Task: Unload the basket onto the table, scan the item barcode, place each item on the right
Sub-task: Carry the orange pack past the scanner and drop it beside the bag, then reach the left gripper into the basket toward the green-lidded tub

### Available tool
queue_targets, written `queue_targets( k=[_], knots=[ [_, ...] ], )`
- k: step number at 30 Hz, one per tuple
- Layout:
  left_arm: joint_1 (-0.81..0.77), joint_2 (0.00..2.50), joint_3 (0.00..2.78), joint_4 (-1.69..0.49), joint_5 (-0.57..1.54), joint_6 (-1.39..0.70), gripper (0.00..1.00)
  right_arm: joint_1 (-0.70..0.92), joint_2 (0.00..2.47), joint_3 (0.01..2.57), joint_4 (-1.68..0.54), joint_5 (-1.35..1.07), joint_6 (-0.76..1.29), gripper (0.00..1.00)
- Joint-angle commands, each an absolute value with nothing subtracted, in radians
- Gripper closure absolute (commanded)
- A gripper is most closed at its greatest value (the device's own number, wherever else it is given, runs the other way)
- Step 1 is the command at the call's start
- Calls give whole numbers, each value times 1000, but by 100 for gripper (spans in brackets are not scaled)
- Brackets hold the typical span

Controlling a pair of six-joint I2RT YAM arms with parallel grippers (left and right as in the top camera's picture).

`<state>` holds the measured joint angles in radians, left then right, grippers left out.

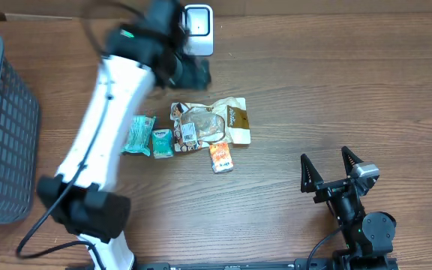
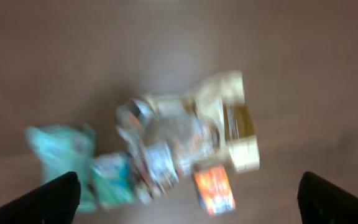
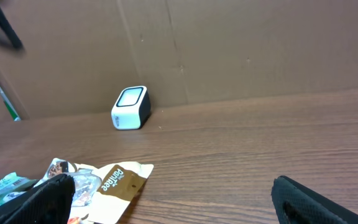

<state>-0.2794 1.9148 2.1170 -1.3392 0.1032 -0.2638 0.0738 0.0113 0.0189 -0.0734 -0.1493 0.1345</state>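
Left gripper (image 2: 188,186) and right gripper (image 1: 325,155) gape empty; best pinch crinkled brown-and-clear snack pouch (image 1: 212,124) by edge, barcode facing white boxy scanner (image 1: 198,28).

The whole left wrist view is blurred, so no print on the snack bag (image 2: 185,134), teal packets (image 2: 61,152) or orange sachet (image 2: 214,190) can be read. In the overhead view the left arm (image 1: 103,112), blurred at its upper end, covers the left edge of the scanner (image 1: 199,28), and the frame's left edge cuts the basket (image 1: 2,127).
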Motion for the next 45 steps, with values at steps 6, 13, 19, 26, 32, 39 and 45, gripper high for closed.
queue_targets(
  k=[6, 13, 19, 26, 32, 39, 45],
  knots=[
    [112, 1901, 2601, -1490, 50, -237, 0, 80, 4, 8, -70, -148, 134, 0],
    [487, 1925, 2632, -1504, -55, -421, 0, 80, 4, 8, -70, -148, 134, 0],
    [669, 2043, 2632, -1547, -84, -427, 1, 80, 4, 8, -70, -148, 134, 0],
    [747, 2219, 2632, -1559, -176, -403, 1, 80, 4, 8, -70, -148, 134, 0],
    [748, 2325, 2632, -1460, -175, -363, 0, 80, 4, 8, -70, -148, 134, 0],
    [748, 2449, 2632, -1374, -177, -358, 0, 80, 4, 8, -70, -148, 134, 0],
    [754, 2521, 2632, -1313, -212, -355, 0, 80, 4, 8, -70, -148, 134, 0]
  ],
)
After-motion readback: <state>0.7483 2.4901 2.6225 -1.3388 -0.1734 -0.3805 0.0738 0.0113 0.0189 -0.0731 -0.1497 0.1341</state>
